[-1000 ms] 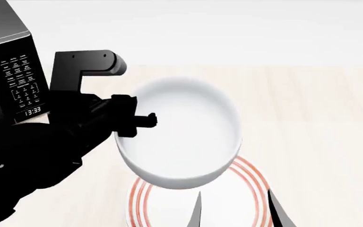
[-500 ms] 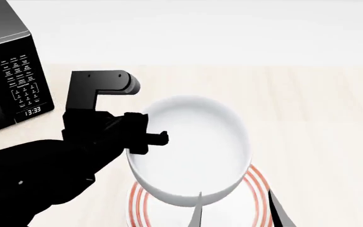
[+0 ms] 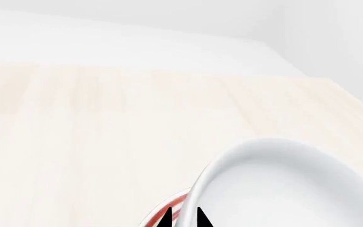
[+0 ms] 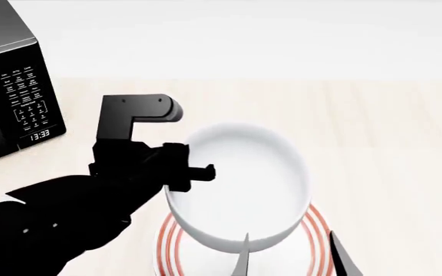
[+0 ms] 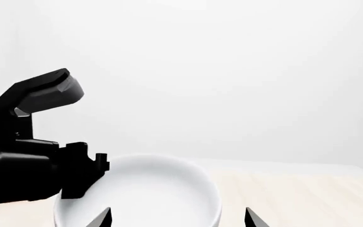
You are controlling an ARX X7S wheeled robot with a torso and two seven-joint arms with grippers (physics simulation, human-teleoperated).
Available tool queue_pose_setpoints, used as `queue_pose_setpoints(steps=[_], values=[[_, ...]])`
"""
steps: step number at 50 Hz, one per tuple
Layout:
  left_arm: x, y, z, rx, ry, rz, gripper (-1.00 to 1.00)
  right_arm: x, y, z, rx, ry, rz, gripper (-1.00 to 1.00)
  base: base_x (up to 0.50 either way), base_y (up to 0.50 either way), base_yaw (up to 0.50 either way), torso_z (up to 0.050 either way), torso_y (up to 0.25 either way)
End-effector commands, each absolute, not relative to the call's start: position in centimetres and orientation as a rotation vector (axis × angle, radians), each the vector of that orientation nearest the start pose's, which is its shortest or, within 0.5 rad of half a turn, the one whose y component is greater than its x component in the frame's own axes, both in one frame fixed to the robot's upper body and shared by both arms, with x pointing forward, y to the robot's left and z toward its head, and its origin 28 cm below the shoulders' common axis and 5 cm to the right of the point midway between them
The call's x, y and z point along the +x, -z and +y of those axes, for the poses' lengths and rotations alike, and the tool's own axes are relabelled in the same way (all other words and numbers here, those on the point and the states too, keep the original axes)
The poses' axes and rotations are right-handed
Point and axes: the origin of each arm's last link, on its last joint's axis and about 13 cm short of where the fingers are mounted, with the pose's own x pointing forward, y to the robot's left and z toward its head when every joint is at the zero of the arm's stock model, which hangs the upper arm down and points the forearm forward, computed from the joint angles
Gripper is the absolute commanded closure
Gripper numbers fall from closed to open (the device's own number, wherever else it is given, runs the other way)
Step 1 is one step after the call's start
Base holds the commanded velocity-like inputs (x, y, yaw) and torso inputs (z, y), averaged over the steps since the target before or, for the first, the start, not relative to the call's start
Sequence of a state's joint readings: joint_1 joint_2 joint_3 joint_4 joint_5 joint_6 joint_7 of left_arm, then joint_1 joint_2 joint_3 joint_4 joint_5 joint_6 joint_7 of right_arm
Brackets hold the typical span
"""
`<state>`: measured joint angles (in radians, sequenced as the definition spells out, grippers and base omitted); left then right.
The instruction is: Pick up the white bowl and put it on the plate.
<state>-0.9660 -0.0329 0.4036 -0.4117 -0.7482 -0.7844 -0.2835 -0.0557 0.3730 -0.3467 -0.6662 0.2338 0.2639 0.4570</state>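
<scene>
The left claw (image 4: pixel 205 172) is clamped on the far-left rim of the white bowl (image 4: pixel 240 184), one finger inside the wall and one outside, holding it over the plate (image 4: pixel 317 230) — whether it touches the plate yet cannot be told. The step in hand looks like the placing: the bowl sits slightly toward the far side of the plate's red rings, so the next move probably calls for a small pull nearer, a gentle lowering, then release. The right claw (image 5: pixel 176 218) waits spread wide and empty beside the plate on the desk (image 4: pixel 390 149).
</scene>
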Motion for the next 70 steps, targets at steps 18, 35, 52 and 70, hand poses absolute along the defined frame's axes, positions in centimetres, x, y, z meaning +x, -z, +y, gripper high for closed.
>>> queue_pose_setpoints(steps=[18,35,52,70], values=[[36.8,-15.0,11.6,-0.202,0.323,0.398,1.00,16.8,-10.7,-8.2,-0.020,-0.048,-0.224,-1.00,0.00,0.00,0.00,0.000,0.001],[37.0,-13.5,11.7,-0.206,0.310,0.424,1.00,16.8,-10.6,-8.2,-0.021,-0.049,-0.221,-1.00,0.00,0.00,0.00,0.000,0.001],[37.0,-12.8,11.5,-0.214,0.317,0.442,1.00,16.8,-10.6,-8.2,-0.022,-0.051,-0.220,-1.00,0.00,0.00,0.00,0.001,0.000],[36.8,-12.1,11.3,-0.205,0.321,0.456,1.00,16.9,-10.6,-8.2,-0.021,-0.053,-0.220,-1.00,0.00,0.00,0.00,0.000,0.001]])
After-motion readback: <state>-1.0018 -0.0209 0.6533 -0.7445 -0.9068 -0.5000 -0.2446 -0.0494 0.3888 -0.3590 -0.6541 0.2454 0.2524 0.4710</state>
